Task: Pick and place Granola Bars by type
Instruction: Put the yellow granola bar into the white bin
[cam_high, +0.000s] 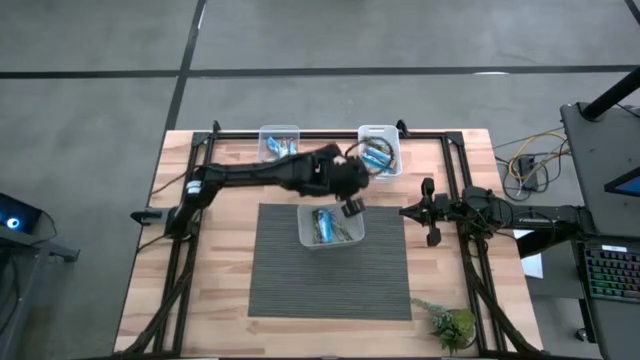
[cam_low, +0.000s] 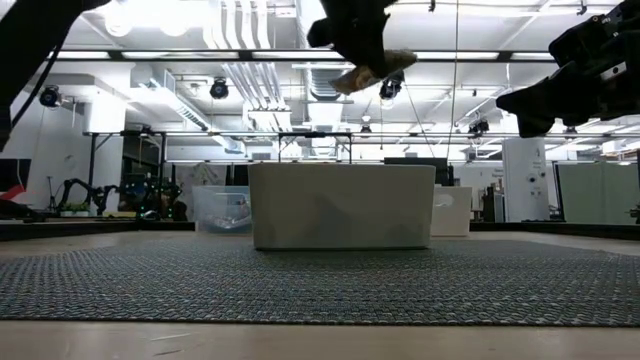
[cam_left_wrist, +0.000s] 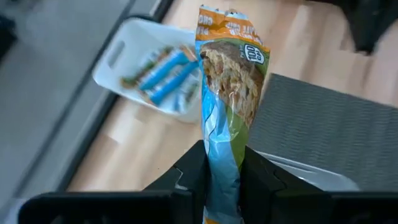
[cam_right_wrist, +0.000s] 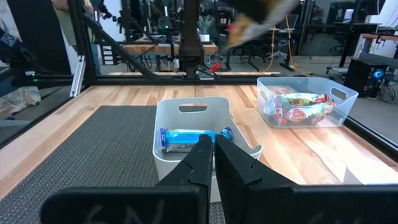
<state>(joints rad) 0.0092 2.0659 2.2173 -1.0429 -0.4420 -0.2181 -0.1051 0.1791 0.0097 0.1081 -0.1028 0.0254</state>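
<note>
My left gripper (cam_high: 350, 205) hangs above the white bin (cam_high: 331, 228) on the grey mat, shut on one granola bar (cam_left_wrist: 230, 81) in a blue, green and orange wrapper. In the low view this bar (cam_low: 375, 68) sticks out below the gripper, high over the bin (cam_low: 340, 205). Blue-wrapped bars (cam_right_wrist: 194, 138) lie inside the bin. Two tubs stand at the table's far edge: a clear one (cam_high: 280, 143) to the left, a white one (cam_high: 380, 152) to the right, holding blue and multicoloured bars (cam_left_wrist: 163, 73). My right gripper (cam_right_wrist: 214, 149) waits shut at the mat's right side (cam_high: 427, 212). My left gripper pinches the granola bar between its two fingers (cam_left_wrist: 189, 171) at one end of the wrapper (cam_left_wrist: 222, 149). The rest of the bar stands out past the fingertips. The fingers point down from above, and the bar is lifted clear, tilted, above the white bin.
A black frame rail (cam_high: 330, 133) runs along the table's far edge behind the tubs. A small green plant (cam_high: 450, 322) stands at the near right corner. The grey mat (cam_high: 330, 285) lies bare in front of the bin.
</note>
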